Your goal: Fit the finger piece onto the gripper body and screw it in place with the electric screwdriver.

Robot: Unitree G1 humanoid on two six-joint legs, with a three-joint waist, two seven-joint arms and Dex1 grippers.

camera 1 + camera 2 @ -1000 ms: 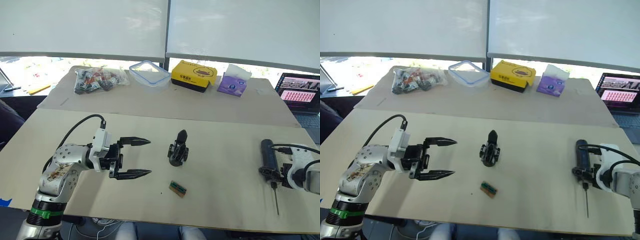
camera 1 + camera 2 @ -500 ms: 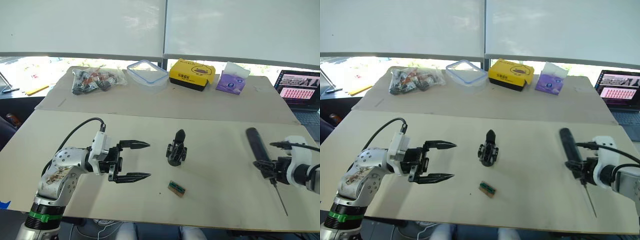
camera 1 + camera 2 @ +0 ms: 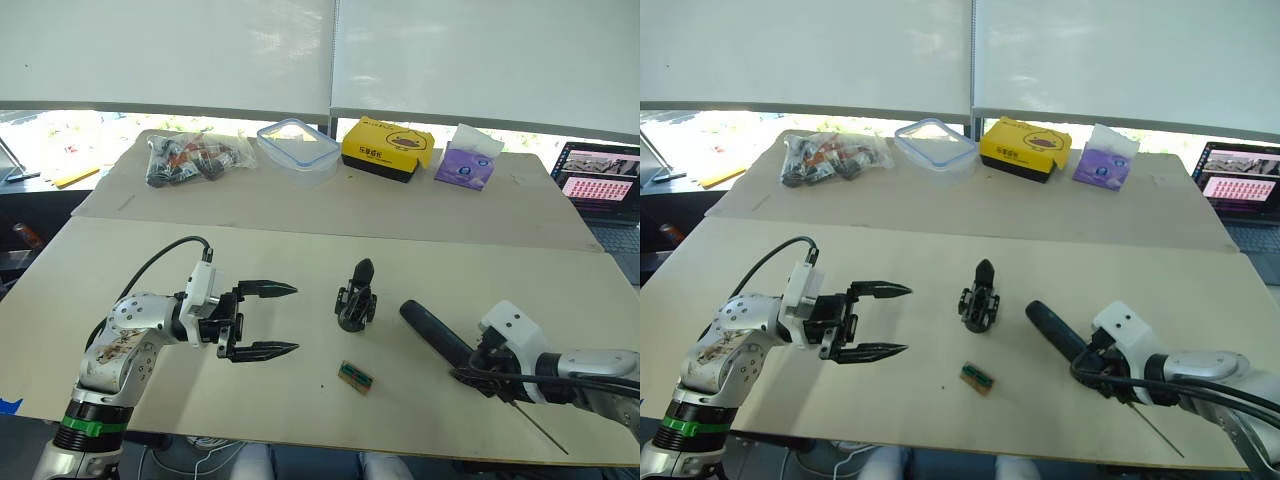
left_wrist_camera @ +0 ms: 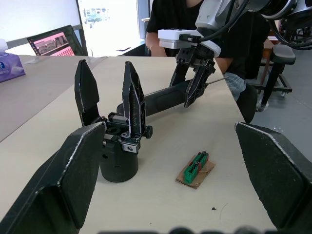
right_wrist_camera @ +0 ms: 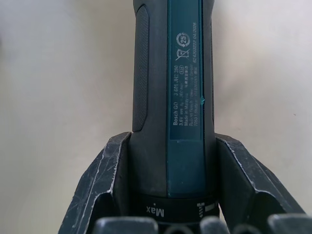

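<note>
the electric screwdriver (image 5: 170, 92) runs off both ends of the right wrist view, and the right gripper (image 5: 170, 195) hides its lower barrel. its thin bit (image 3: 540, 432) is too fine to read at the tip. a person's dark torso (image 4: 229, 29) is cut off above in the left wrist view. the plastic bag's (image 3: 190, 158) contents are perhaps small parts, too small to tell.

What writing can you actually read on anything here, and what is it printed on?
"Bosch GO", then "3.6V", on the teal label of the electric screwdriver held in the right hand.
"25" inside a round arrow sign, on the same label; below it a crossed-out bin sign.
"Max", upside down, on the screwdriver's collar.
The label's other small lines: too small to read.
Yellow box, purple tissue pack, laptop screen: print too small to read.
</note>
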